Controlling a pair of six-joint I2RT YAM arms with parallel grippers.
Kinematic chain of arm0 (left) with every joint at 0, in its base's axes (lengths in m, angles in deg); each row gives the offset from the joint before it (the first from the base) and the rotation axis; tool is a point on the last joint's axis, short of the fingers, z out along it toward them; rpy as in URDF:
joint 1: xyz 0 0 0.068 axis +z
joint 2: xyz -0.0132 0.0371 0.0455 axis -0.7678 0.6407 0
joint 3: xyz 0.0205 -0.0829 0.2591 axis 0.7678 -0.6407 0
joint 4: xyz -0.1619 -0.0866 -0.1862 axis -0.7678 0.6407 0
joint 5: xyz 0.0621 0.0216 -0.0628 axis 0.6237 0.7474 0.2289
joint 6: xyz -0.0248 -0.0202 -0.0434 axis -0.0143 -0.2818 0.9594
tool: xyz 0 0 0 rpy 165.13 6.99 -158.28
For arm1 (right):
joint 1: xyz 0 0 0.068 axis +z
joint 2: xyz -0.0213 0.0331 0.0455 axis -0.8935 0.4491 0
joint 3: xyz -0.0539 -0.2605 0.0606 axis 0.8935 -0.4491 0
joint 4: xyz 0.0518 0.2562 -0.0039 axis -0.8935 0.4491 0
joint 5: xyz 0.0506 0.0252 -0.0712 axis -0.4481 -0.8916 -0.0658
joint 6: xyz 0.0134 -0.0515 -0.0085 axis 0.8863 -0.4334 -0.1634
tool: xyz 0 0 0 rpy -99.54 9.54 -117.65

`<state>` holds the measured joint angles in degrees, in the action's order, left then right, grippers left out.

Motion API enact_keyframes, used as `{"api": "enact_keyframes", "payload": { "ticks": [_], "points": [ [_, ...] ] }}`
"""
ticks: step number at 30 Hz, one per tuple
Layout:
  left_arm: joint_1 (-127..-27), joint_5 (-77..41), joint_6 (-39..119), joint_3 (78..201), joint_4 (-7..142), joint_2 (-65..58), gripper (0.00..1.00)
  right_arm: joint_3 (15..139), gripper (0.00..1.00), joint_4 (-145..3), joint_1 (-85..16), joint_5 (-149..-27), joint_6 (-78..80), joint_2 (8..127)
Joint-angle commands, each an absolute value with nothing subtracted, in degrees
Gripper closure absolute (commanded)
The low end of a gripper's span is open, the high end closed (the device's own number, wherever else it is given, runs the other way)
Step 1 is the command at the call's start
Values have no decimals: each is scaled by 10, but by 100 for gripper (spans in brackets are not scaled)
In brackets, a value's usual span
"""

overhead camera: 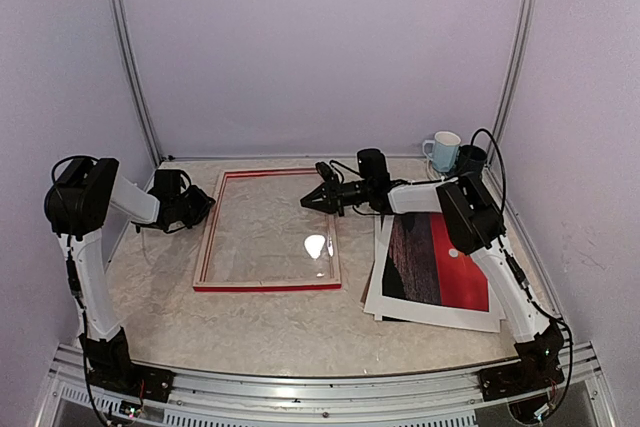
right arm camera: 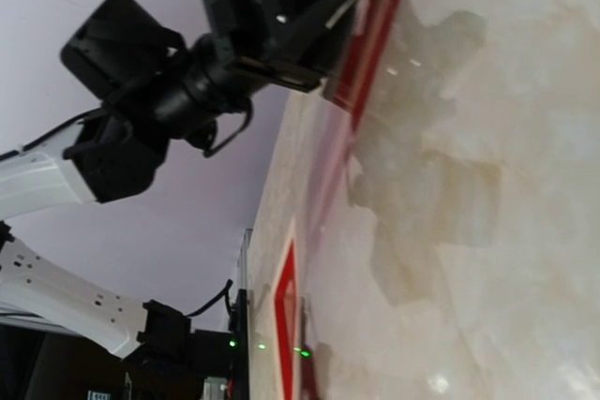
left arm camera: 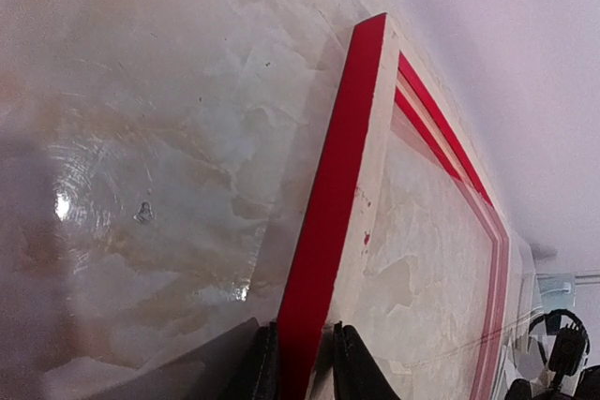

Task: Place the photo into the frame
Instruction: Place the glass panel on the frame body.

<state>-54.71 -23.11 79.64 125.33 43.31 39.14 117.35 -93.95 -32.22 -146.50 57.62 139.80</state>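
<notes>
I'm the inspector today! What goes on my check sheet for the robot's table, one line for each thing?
Surface: pale marbled tabletop; a glare spot inside the frame.
Job's things: the frame sits left of centre; the photo lies face up to its right, outside it, partly under the right arm.
Clutter: light blue mug and a small black object in the far right corner.
Hands: left hand shut on the frame's left edge; right hand nearly shut on the edge of the frame's clear sheet, above the frame's far right corner.
Cables: black cable loops off the right arm beside the mug.
Surroundings: plain pale walls, metal posts.
</notes>
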Motion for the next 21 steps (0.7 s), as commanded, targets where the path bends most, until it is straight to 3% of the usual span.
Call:
{"api": "enact_keyframes", "payload": {
  "ticks": [1, 13, 21],
  "points": [
    [-548, -251, 796, 1238, 455, 408, 79, 1193, 93, -905, -323, -1479, 544, 1411],
    [-548, -253, 797, 1235, 453, 408, 79, 1175, 57, -935, -342, -1477, 582, 1408],
    [-548, -253, 797, 1235, 452, 410, 79, 1196, 53, -915, -357, -1467, 591, 1421]
  ]
}}
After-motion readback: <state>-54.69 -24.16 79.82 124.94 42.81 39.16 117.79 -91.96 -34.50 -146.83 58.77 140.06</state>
